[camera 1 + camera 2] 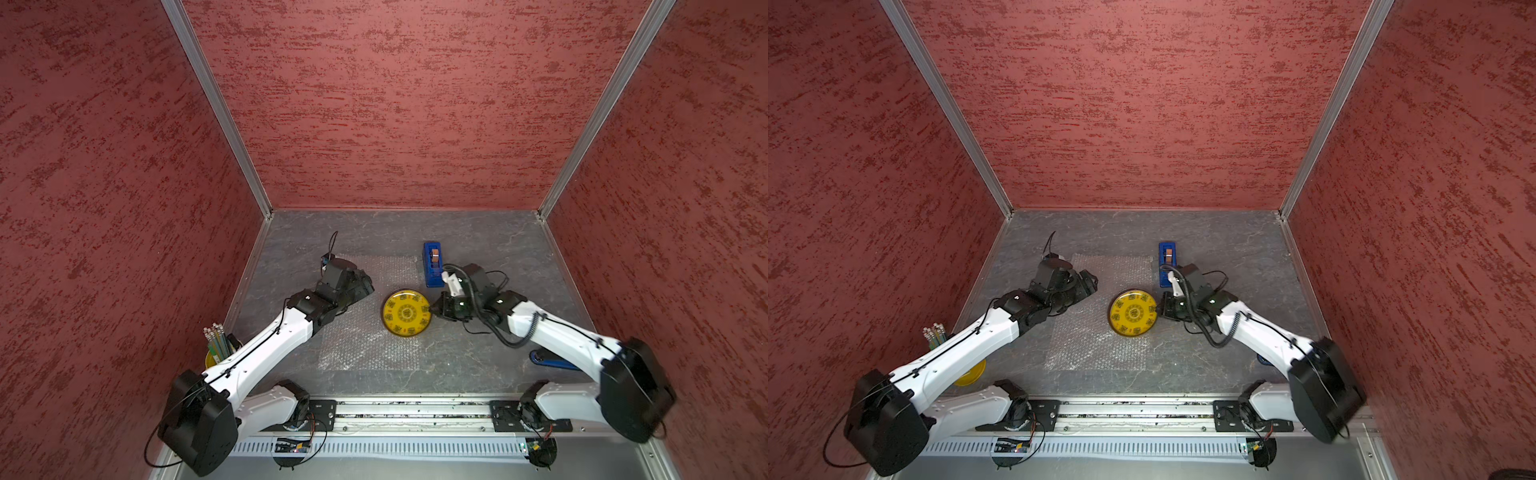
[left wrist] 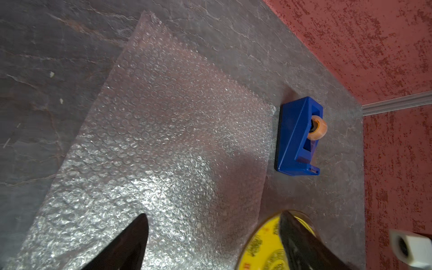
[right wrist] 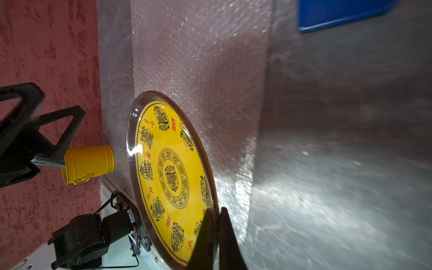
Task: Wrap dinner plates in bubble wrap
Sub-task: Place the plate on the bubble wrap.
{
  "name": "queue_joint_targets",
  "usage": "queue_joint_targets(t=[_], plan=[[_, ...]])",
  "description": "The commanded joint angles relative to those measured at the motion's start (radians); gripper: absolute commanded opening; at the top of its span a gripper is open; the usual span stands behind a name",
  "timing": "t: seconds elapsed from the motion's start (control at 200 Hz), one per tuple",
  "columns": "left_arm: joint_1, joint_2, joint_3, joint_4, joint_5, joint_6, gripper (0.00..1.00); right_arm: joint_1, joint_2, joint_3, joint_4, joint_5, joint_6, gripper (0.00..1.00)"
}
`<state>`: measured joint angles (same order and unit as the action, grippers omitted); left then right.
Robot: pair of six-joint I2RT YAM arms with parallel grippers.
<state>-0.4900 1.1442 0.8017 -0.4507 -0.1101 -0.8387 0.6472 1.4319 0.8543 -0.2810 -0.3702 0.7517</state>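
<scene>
The right fingers (image 1: 436,309) are pinched narrow on the rim of the plate (image 1: 406,312), one finger over its face and one under it. Gripping the rim suits a shallow dish that offers no other thin part to pinch, and it leaves the face clear. In the right wrist view the plate looks tipped, with the pinched side raised. I cannot tell whether the side farthest from those fingers rests on anything.

The plate sits between the two sets of fingers, and its far side reaches over the nearest edge of the bubble wrap (image 1: 374,345). My judgement is that it is being brought onto the sheet so that loose wrap is left on every side to fold over.

The left fingers (image 1: 363,284) stand wide and hold nothing. They hang over the sheet across the plate from the right fingers. This may be to pin the light plastic or to pick up an edge, but that is a guess.

The plate is round, glossy and hard, yellow with a dark rim and dark ringed ornament around a middle medallion. That glaze could slide in a two-finger pinch. The wrap is thin, clear and whitish, studded with small bubbles, and lies flat on the grey stone-patterned surface (image 1: 457,241).

A blue tape dispenser (image 1: 432,266) stands just beside the right fingers, at the sheet's corner. A yellow pencil cup (image 1: 210,359) stands at the table's front left, well away from the left fingers.
</scene>
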Motion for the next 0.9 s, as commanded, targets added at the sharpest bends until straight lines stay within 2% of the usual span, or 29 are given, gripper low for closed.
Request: queue_joint_targets(t=[0.0, 0.145, 0.25, 0.556, 0.897], plan=[[0.034, -0.02, -0.023, -0.009, 0.03, 0.005, 0.87, 0.053, 0.144, 0.117, 0.169, -0.002, 0.048, 0.0], [0.042, -0.006, -0.07, 0.053, 0.034, 0.032, 0.85, 0.095, 0.301, 0.238, 0.162, -0.01, 0.017, 0.0], [0.058, 0.016, -0.097, 0.073, 0.06, 0.003, 0.83, 0.095, 0.371, 0.287, 0.126, 0.003, 0.011, 0.0], [0.096, 0.051, -0.091, 0.096, 0.1, 0.025, 0.79, 0.095, 0.454, 0.351, 0.097, 0.022, 0.011, 0.0], [0.103, 0.064, -0.129, 0.131, 0.128, 0.018, 0.76, 0.086, 0.466, 0.359, 0.031, 0.059, -0.011, 0.0]])
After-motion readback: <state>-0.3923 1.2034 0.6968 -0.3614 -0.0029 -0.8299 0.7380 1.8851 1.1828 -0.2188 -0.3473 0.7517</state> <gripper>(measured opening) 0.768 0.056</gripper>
